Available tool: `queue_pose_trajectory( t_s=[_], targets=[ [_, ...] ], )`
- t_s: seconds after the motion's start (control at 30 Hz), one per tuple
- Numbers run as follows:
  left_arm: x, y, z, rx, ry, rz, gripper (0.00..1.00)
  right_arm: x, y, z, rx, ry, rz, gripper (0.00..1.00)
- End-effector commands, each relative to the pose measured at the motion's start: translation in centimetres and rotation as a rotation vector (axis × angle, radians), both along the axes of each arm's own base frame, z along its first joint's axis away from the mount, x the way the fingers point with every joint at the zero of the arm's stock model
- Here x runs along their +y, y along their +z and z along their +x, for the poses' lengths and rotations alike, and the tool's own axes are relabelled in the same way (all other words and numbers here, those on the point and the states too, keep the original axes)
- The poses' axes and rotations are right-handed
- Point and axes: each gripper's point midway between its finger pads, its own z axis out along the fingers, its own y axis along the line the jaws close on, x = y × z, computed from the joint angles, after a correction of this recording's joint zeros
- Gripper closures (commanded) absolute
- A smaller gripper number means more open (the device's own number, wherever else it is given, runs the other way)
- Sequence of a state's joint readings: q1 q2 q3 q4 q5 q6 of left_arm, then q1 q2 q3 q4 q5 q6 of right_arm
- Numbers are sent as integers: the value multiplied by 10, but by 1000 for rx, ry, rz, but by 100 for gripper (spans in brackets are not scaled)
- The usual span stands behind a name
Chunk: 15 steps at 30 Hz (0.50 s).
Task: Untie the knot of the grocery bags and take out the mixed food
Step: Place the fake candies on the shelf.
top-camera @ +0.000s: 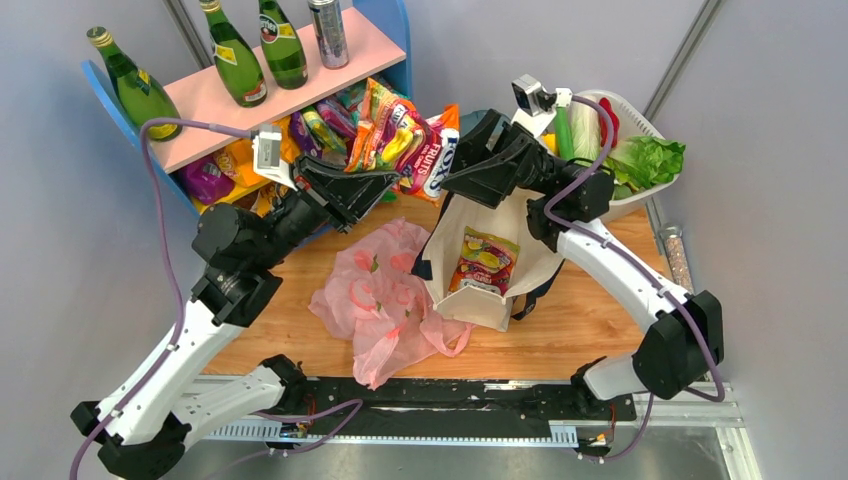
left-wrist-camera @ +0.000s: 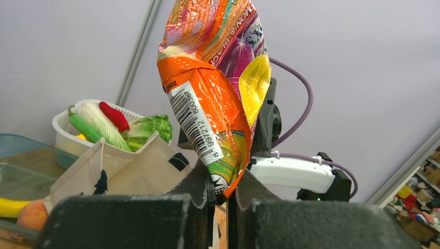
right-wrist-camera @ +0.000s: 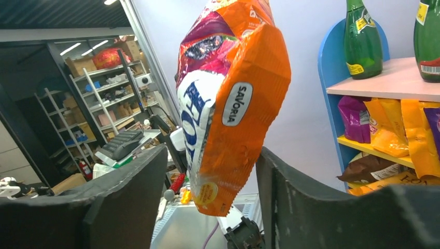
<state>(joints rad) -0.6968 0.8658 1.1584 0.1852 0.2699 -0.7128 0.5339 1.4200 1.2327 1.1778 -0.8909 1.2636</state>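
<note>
My left gripper is shut on the corner of an orange snack packet, part of the mixed food, and holds it in the air behind the bags. The left wrist view shows that pinch at the foot of the packet. My right gripper stands open around the packet's other end, with a gap on each side. The pink plastic bag lies slack on the table; the knot is out of view. The cream tote stands open with another packet inside.
A blue and pink shelf at the back left carries green bottles, a can and more snack packets. A white basket at the back right holds lettuce, cucumber and red pepper. A clear tub holds a banana.
</note>
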Motion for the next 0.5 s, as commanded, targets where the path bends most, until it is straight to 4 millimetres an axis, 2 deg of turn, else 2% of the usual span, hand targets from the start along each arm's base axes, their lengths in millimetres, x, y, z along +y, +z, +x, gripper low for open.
queue_pose_trajectory(
  t_s=[0.0, 0.07, 0.17, 0.2, 0.23, 0.27, 0.3, 0.33, 0.37, 0.4, 0.43, 0.47],
  targets=[
    [7, 21, -10, -71, -10, -56, 100, -7, 24, -13, -53, 30, 75, 44],
    [5, 18, -9, -69, -10, -47, 100, -6, 25, -9, -38, 29, 86, 61],
    [2, 11, -7, -67, -13, -9, 100, -4, 24, -1, -2, 10, 87, 97],
    [0, 5, -7, -56, -19, 19, 99, -4, 23, 2, 13, 0, 87, 100],
    [0, 5, -7, -75, -10, 46, 83, -4, 23, 4, 25, -9, 92, 100],
    [-3, -8, -5, -48, -12, 102, 69, -5, 22, 6, 36, -24, 103, 100],
    [0, -3, -5, -89, 14, 139, 32, -7, 21, 10, 57, -45, 118, 100],
    [0, -25, 2, -25, 39, 223, 16, -10, 17, 16, 95, -76, 130, 100],
    [6, -24, 5, -62, 85, 270, 4, -13, 16, 24, 137, -115, 144, 100],
    [14, -43, 15, -35, 152, 363, 2, -16, 12, 34, 186, -158, 145, 100],
    [22, -43, 17, -40, 190, 389, 1, -19, 7, 44, 240, -207, 146, 100],
    [33, -58, 25, -28, 265, 465, 0, -21, 1, 55, 296, -255, 140, 100]
  ],
)
